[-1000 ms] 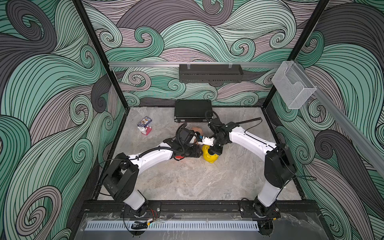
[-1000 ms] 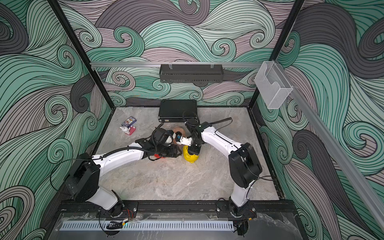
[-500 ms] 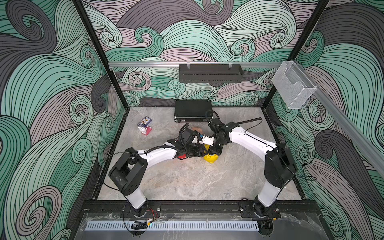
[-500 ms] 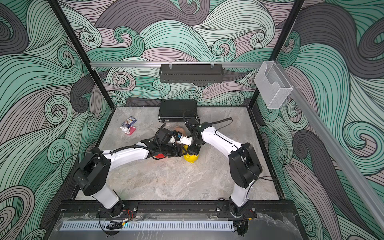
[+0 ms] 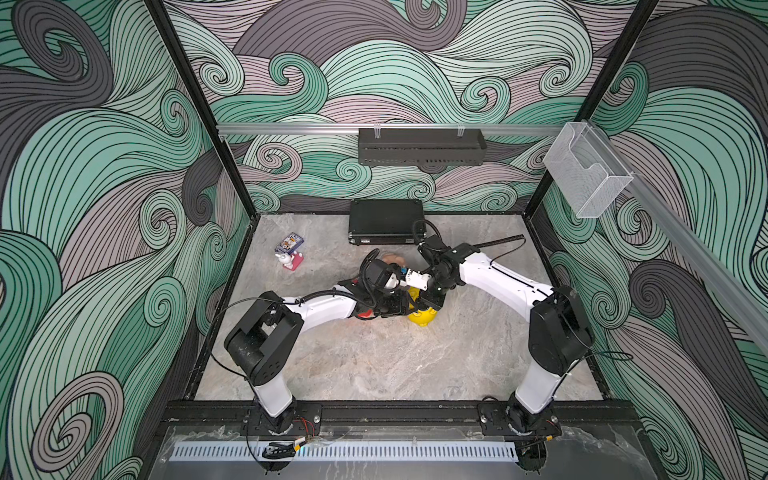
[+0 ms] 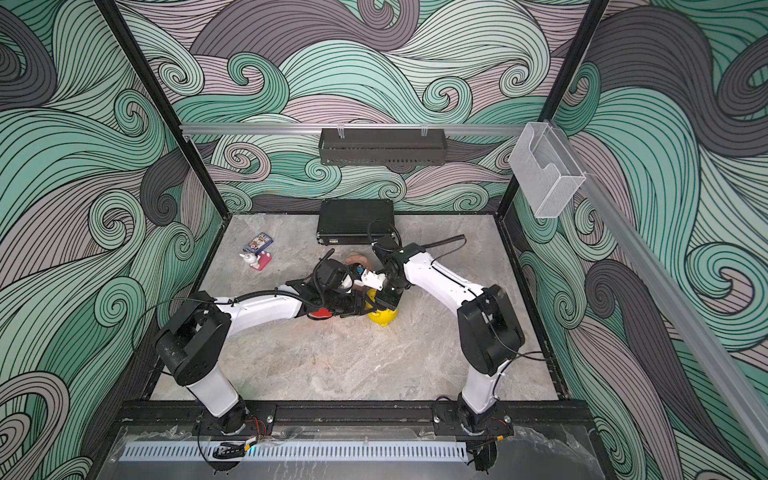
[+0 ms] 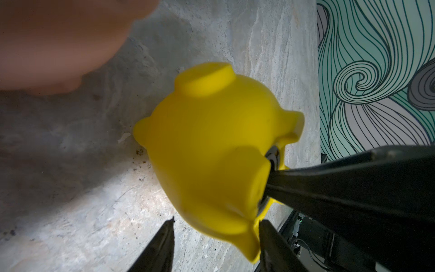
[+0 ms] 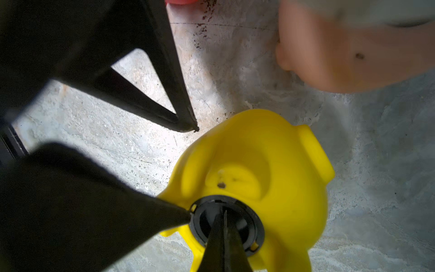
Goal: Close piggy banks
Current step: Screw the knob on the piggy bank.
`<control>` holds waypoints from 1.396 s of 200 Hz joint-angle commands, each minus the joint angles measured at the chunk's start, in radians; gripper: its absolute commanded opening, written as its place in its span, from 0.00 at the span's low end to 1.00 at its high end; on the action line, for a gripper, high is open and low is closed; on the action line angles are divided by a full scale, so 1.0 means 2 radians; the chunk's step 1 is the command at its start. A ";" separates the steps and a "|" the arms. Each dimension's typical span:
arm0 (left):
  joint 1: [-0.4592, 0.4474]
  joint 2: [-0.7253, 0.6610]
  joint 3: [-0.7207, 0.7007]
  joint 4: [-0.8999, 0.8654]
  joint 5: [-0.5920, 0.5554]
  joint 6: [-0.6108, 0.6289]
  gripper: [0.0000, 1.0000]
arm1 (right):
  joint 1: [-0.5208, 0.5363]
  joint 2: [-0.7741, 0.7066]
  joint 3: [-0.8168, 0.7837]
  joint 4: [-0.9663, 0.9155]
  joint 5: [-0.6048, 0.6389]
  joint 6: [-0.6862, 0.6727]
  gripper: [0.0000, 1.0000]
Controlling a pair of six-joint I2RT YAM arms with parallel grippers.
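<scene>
Worktop (image 5: 374, 365): black case (image 5: 384, 222) at the back edge, card box (image 5: 289, 242) and white-and-pink figure (image 5: 291, 261) near the back left corner; peach pig (image 5: 390, 259) and red pig (image 5: 365, 314) crowd the middle, the red one mostly hidden under the left arm (image 5: 324, 309). Yellow pig (image 8: 282, 164), matte, near the middle, tipped off its feet, black plug (image 8: 253, 223) in its belly hole. Right gripper (image 8: 223, 212) fully closed, tips in the plug's recess; left gripper (image 7: 216, 220) partly open, one finger at the plug's rim, the other clear of the pig.

Both top views are bright, even and sharp. In the wrist views the pink pig (image 7: 54, 44) blurs up close (the yellow pig (image 7: 207, 146) less so), shadow darkening the table (image 7: 58, 153).
</scene>
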 commanded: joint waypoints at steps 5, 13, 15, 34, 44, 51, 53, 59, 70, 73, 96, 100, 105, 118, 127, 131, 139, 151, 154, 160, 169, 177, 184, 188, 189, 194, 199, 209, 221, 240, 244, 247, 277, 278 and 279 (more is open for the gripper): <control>-0.003 0.021 0.001 -0.008 0.008 0.002 0.53 | -0.002 0.037 -0.014 0.015 0.014 0.011 0.00; -0.003 0.021 0.000 -0.007 0.008 0.002 0.52 | -0.002 0.039 -0.014 0.015 0.015 0.011 0.00; -0.004 0.022 -0.001 -0.007 0.008 0.002 0.52 | -0.002 0.038 -0.014 0.014 0.015 0.012 0.00; -0.004 0.024 -0.001 -0.008 0.008 0.002 0.50 | -0.004 0.042 -0.012 0.015 0.015 0.017 0.00; -0.004 0.024 -0.002 -0.008 0.009 0.001 0.49 | -0.006 0.044 -0.011 0.015 0.015 0.020 0.00; -0.003 0.023 -0.002 -0.008 0.010 0.001 0.49 | -0.006 0.044 -0.010 0.015 0.015 0.023 0.00; -0.004 0.023 -0.002 -0.008 0.010 0.002 0.49 | -0.006 0.044 -0.010 0.015 0.015 0.024 0.00; -0.004 0.022 -0.003 -0.009 0.010 0.001 0.49 | -0.007 0.045 -0.010 0.015 0.015 0.027 0.00; -0.004 0.021 -0.003 -0.010 0.010 0.002 0.48 | -0.009 0.047 -0.008 0.016 0.016 0.034 0.00; -0.004 0.021 -0.004 -0.010 0.010 0.002 0.48 | -0.010 0.048 -0.008 0.016 0.017 0.036 0.00; -0.004 0.023 -0.005 -0.009 0.011 0.001 0.46 | -0.013 0.051 -0.007 0.016 0.017 0.045 0.00; -0.004 0.023 -0.005 -0.009 0.011 0.001 0.46 | -0.013 0.051 -0.007 0.016 0.017 0.046 0.00; -0.004 0.024 -0.005 -0.009 0.011 0.001 0.46 | -0.013 0.052 -0.007 0.016 0.018 0.049 0.00; -0.004 0.025 -0.005 -0.009 0.011 0.000 0.46 | -0.014 0.053 -0.007 0.016 0.021 0.056 0.00; -0.004 0.026 -0.005 -0.008 0.011 -0.001 0.46 | -0.014 0.053 -0.008 0.016 0.022 0.061 0.00; -0.005 0.026 -0.005 -0.008 0.011 -0.001 0.46 | -0.014 0.054 -0.008 0.016 0.024 0.064 0.00; -0.005 0.027 -0.005 -0.007 0.011 -0.002 0.46 | -0.014 0.054 -0.008 0.016 0.028 0.072 0.00; -0.005 0.028 -0.004 -0.007 0.011 -0.002 0.46 | -0.015 0.054 -0.008 0.016 0.034 0.086 0.00; -0.005 0.028 -0.004 -0.007 0.011 -0.002 0.46 | -0.015 0.054 -0.009 0.016 0.036 0.090 0.00; -0.006 0.028 -0.004 -0.007 0.011 -0.002 0.46 | -0.015 0.052 -0.011 0.018 0.039 0.099 0.00; -0.006 0.028 -0.003 -0.006 0.011 -0.004 0.46 | -0.015 0.050 -0.016 0.019 0.040 0.112 0.00; -0.006 0.028 -0.002 -0.007 0.010 -0.007 0.46 | -0.016 0.046 -0.021 0.023 0.040 0.122 0.00; -0.006 0.030 0.002 -0.009 0.009 -0.008 0.46 | -0.016 0.043 -0.026 0.029 0.043 0.131 0.00; -0.006 0.030 0.004 -0.010 0.009 -0.008 0.46 | -0.015 0.042 -0.029 0.030 0.045 0.137 0.00; -0.006 0.030 0.004 -0.010 0.009 -0.008 0.46 | -0.015 0.041 -0.029 0.031 0.045 0.139 0.00; -0.006 0.030 0.005 -0.010 0.009 -0.008 0.46 | -0.016 0.041 -0.031 0.034 0.047 0.148 0.00; -0.007 0.030 0.005 -0.010 0.009 -0.008 0.46 | -0.016 0.041 -0.032 0.034 0.049 0.157 0.00; -0.007 0.030 0.006 -0.010 0.008 -0.008 0.46 | -0.016 0.041 -0.035 0.037 0.048 0.172 0.00; -0.007 0.031 0.005 -0.010 0.008 -0.008 0.46 | -0.015 0.038 -0.043 0.044 0.049 0.190 0.00; -0.009 0.034 0.005 -0.009 0.008 -0.009 0.45 | -0.015 0.034 -0.051 0.055 0.064 0.226 0.00; -0.009 0.034 0.004 -0.009 0.008 -0.009 0.45 | -0.015 0.033 -0.051 0.055 0.065 0.232 0.00; -0.009 0.034 0.004 -0.009 0.008 -0.009 0.45 | -0.015 0.033 -0.053 0.056 0.065 0.236 0.00; -0.011 0.034 0.002 -0.005 0.006 -0.012 0.45 | -0.012 0.012 -0.074 0.090 0.057 0.287 0.00; -0.011 0.034 0.002 -0.005 0.006 -0.012 0.45 | -0.012 0.011 -0.074 0.090 0.056 0.289 0.00; -0.011 0.034 0.001 -0.005 0.006 -0.012 0.45 | -0.012 0.011 -0.075 0.091 0.055 0.291 0.00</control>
